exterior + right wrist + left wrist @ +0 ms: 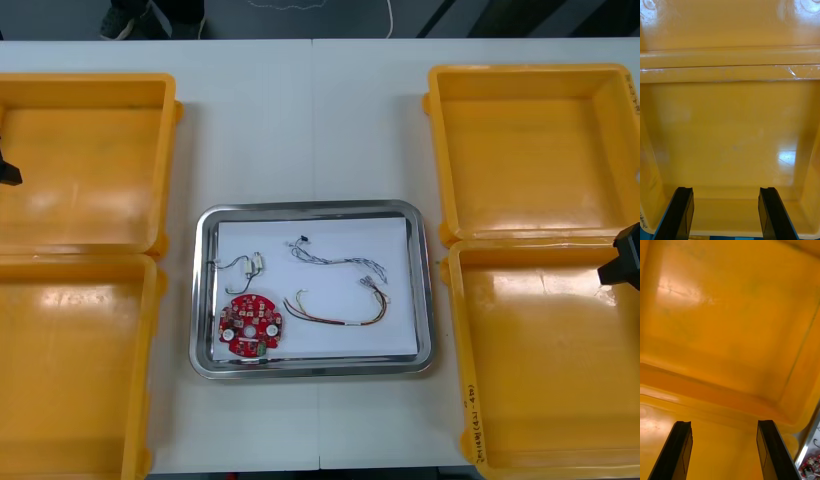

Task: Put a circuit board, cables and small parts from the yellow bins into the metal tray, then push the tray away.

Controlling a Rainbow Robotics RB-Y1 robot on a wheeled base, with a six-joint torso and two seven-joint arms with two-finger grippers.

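Observation:
The metal tray (205, 300), white inside, lies in the middle of the table. In it rest a round red circuit board (251, 324), a twisted blue and white cable (335, 259), a red and yellow cable (340, 311) and a short black cable with small metal parts (244, 264). My left gripper (724, 450) hangs open over the bare left yellow bins, at the table's left edge (8, 172). My right gripper (726, 213) is open over the near right yellow bin (733, 142), at the right edge (620, 262). Nothing sits between either pair of fingers.
Two yellow bins stand at the left, far (80, 160) and near (70, 360), and two at the right, far (530, 150) and near (550, 370); all look bare. The left wrist view catches the tray's rim (807, 452) and the board (810, 469).

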